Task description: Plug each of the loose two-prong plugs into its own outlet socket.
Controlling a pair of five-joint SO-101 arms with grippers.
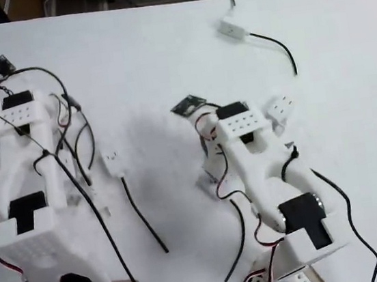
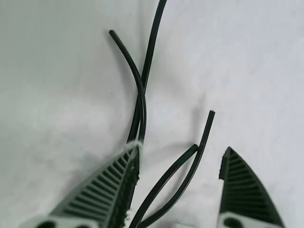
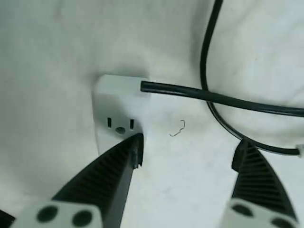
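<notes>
Looking down in the high view at a white table [image 1: 165, 61] with two arms parked side by side, both folded low. Can't pin left vs right with total certainty from up there, so going by the wrist cams. Got the left gripper [image 2: 182, 152] sitting just above the table, jaws spread wide and released, gripping nothing. Just thin black cables [image 2: 141, 90] ahead of it, a pair crossing each other near one fingertip [image 2: 133, 156] and another pair running in between the fingers, loose ends lying flat on the table. Same deal with the right gripper [image 3: 190, 140] — jaws well apart, hanging low over the outlet socket [image 3: 116, 107]. Lying flat on the table, that socket, white, slots and round hole facing up, with one fingertip [image 3: 135, 142] right at its edge and the other well clear. Also a thick black cord [image 3: 218, 97] meeting the socket at a corner, plus a thinner cord [image 3: 205, 57] curving past it. Back in the high view, spotting a small white block [image 1: 112, 161] with a black lead between the arms and another white piece [image 1: 233, 27] far out near the table's back edge — can't tell plug from socket at that range.
</notes>
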